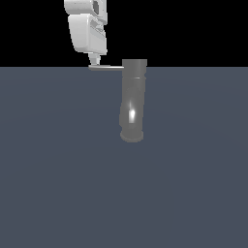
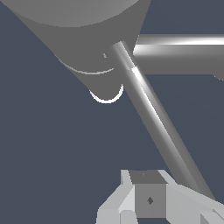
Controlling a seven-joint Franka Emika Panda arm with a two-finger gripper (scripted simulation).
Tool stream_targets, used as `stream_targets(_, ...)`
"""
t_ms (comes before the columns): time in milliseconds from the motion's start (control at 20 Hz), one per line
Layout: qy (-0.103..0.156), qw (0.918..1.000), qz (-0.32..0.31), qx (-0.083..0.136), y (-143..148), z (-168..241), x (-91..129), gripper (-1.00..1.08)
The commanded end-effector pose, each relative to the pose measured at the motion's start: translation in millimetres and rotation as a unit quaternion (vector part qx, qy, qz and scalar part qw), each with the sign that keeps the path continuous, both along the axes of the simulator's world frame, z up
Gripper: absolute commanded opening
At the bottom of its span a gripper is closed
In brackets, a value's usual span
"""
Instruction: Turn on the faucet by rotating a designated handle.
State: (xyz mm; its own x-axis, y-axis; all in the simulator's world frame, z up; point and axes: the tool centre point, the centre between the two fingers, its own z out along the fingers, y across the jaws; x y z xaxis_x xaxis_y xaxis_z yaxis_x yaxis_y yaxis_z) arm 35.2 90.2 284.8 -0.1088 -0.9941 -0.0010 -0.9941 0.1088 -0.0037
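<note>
White glossy arm housing (image 1: 87, 31), rounded blocky segments, dark recess near top. Gripper (image 1: 95, 60): pale grey angular fingers (image 2: 118, 203), darker square pad between, small diamond mark.

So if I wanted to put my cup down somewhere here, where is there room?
Nearly anywhere: the dark floor lies bare all around the faucet, on both sides and in front. The only crowded spot is up top, where the gripper sits at the handle tip.

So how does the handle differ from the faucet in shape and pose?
The faucet is a thick tube standing upright, slightly bent; the handle is a thin rod lying level, jutting sideways from the faucet's top. The faucet has a wider round foot; the handle has none. Both are glossy grey.
</note>
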Motion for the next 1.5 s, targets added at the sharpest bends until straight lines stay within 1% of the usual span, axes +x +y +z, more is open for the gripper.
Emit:
stream_targets(0, 0.002, 1.0000, 0.001, 0.000, 1.4, 0.0, -8.3, -1.00)
stream_targets(250, 0.002, 1.0000, 0.001, 0.000, 2.0, 0.0, -20.5, -1.00)
stream_targets(350, 0.000, 1.0000, 0.000, -0.001, 0.9, 0.0, -16.8, -1.00)
stream_targets(1450, 0.001, 1.0000, 0.001, -0.001, -44.0, 0.2, -69.5, -1.00)
